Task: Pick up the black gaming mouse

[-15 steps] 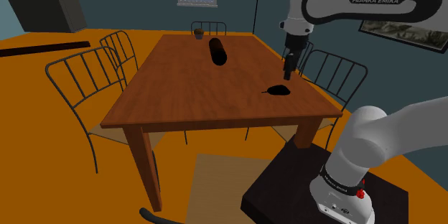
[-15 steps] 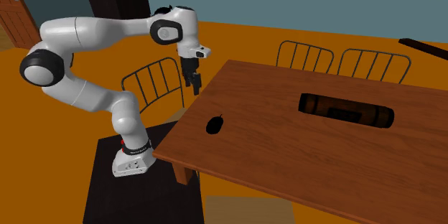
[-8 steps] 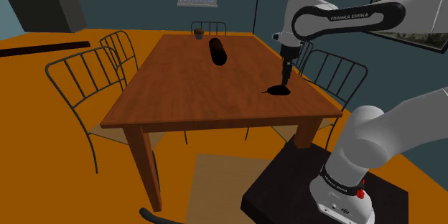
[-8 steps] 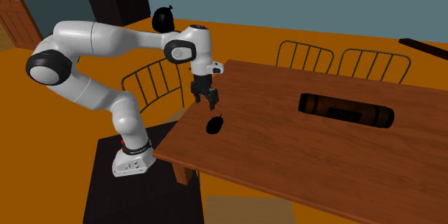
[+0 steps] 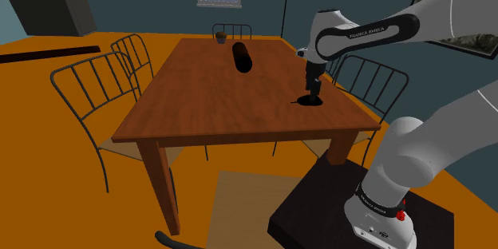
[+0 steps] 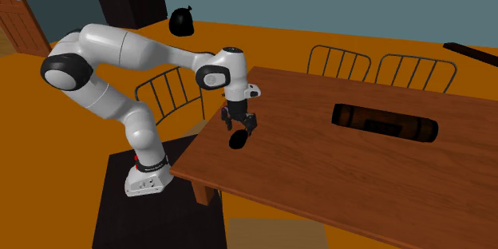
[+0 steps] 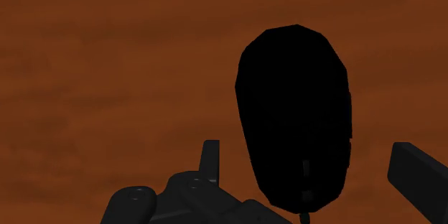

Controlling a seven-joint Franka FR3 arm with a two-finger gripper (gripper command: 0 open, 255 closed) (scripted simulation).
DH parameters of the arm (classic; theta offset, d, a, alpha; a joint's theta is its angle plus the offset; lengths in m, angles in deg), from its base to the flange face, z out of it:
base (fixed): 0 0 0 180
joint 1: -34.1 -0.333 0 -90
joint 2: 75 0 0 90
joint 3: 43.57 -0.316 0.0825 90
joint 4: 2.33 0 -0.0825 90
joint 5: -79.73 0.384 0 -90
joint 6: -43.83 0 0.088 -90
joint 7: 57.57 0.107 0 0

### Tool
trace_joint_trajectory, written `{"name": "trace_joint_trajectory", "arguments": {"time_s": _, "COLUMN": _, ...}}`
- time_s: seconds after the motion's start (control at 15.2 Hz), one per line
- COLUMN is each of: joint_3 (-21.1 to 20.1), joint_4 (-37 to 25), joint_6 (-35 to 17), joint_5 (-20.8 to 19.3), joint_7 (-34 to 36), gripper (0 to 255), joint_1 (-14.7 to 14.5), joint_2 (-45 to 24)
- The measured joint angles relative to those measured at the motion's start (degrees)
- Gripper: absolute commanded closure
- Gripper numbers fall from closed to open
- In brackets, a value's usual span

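The long brown wooden desk [image 5: 199,104] carries everything, with wire-backed chairs round it. The white jointed arm [image 5: 359,32] reaches in from its stand and points straight down near the desk edge on the stand's side.

Next in size is the dark cylinder lying on its side [image 5: 242,57], out along the middle of the desk toward the far end and well apart from the action. If it holds anything, its closed body gives nothing away.

Now the prize: the black, egg-shaped gaming mouse [image 7: 294,115] sits flat on the wood close to that stand-side edge. Low, domed and glossy, it looks like a light, stiff shell. I'd expect it to be easy to lift but apt to squirt out if pinched high on the curve. The safest hold looks to be across its narrow width, low on the two flanks near the middle, with the fingers nearly down to the wood.

The black two-finger tool [image 7: 305,151] hangs right over it, spread wide. One finger stands on each side of the mouse, with wood showing between finger and shell on both sides. So it grips nothing yet.

Smallest of all is a little dark cup-like thing [image 5: 219,37] at the desk's far edge. I can't tell what is inside it.
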Motion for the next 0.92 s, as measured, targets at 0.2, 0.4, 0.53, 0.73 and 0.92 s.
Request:
{"name": "trace_joint_trajectory", "arguments": {"time_s": 0.2, "joint_3": 0.6, "joint_4": 1.7, "joint_6": -2.7, "joint_5": -0.4, "joint_7": 0.0, "gripper": 0, "joint_1": 0.0, "joint_2": -1.0}}
{"name": "trace_joint_trajectory", "arguments": {"time_s": 0.4, "joint_3": 1.1, "joint_4": 3.0, "joint_6": -4.8, "joint_5": -0.6, "joint_7": 0.1, "gripper": 255, "joint_1": 0.1, "joint_2": -1.7}}
{"name": "trace_joint_trajectory", "arguments": {"time_s": 0.53, "joint_3": 1.1, "joint_4": 3.1, "joint_6": -5.0, "joint_5": -0.6, "joint_7": 0.1, "gripper": 255, "joint_1": 0.0, "joint_2": -1.7}}
{"name": "trace_joint_trajectory", "arguments": {"time_s": 0.73, "joint_3": 1.1, "joint_4": 3.2, "joint_6": -5.1, "joint_5": -0.6, "joint_7": 0.1, "gripper": 255, "joint_1": 0.1, "joint_2": -1.6}}
{"name": "trace_joint_trajectory", "arguments": {"time_s": 0.92, "joint_3": 1.1, "joint_4": 3.1, "joint_6": -5.1, "joint_5": -0.6, "joint_7": 0.0, "gripper": 255, "joint_1": 0.0, "joint_2": -1.7}}
